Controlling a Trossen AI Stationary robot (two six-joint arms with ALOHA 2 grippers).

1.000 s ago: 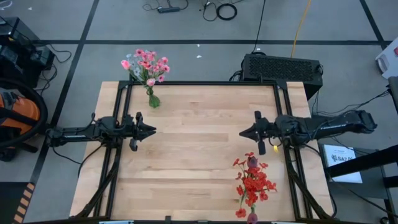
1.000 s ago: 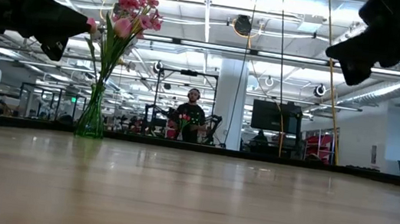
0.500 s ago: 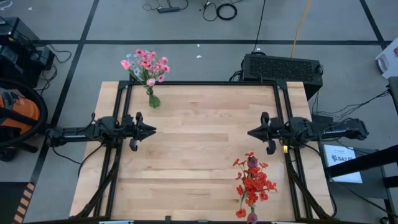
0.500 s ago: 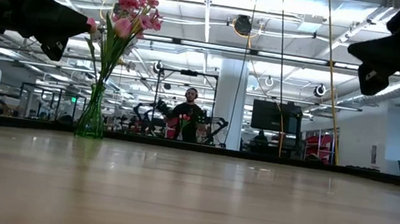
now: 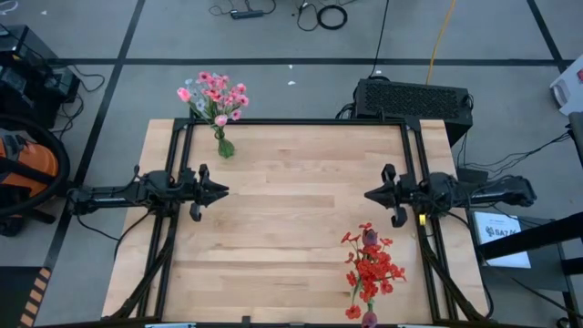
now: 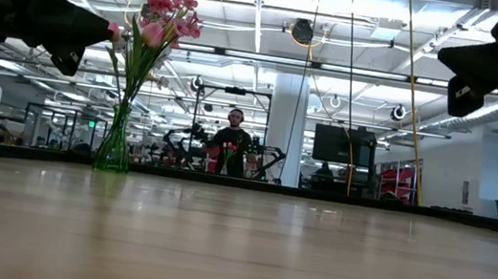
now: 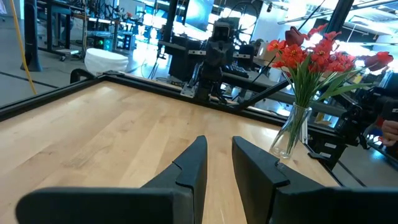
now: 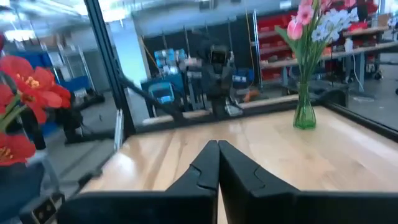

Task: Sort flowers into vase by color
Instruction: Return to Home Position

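1. As it is seen from above, a wooden desk (image 5: 291, 210) is shown with a gripper reaching in from each side edge, both pointed towards the middle.
2. The left gripper (image 5: 223, 190) is held above the desk just in from the left edge, about midway between the far and near edges. Its jaws are parted by a narrow gap, and nothing is held between them.
3. The right gripper (image 5: 368, 194) is held above the desk in from the right edge, facing the left one and well apart from it. Its jaws are pressed together, and nothing is gripped.
4. A green vase (image 5: 224, 146) is stood at the far edge, near the left corner. In it, pink flowers (image 5: 215, 95) and a pale sprig (image 8: 334, 20) are held upright on green stems.
5. A clear vase (image 7: 289, 132) is stood at the near edge, towards the right corner. In it, red flowers (image 5: 372, 269) are gathered, with a dark red tulip bud (image 5: 370, 237) among them.
6. The green vase is set apart from the left gripper, and the clear vase apart from the right gripper.
7. In the level view, a person (image 6: 232, 145) is seen far behind the desk, in a large room.
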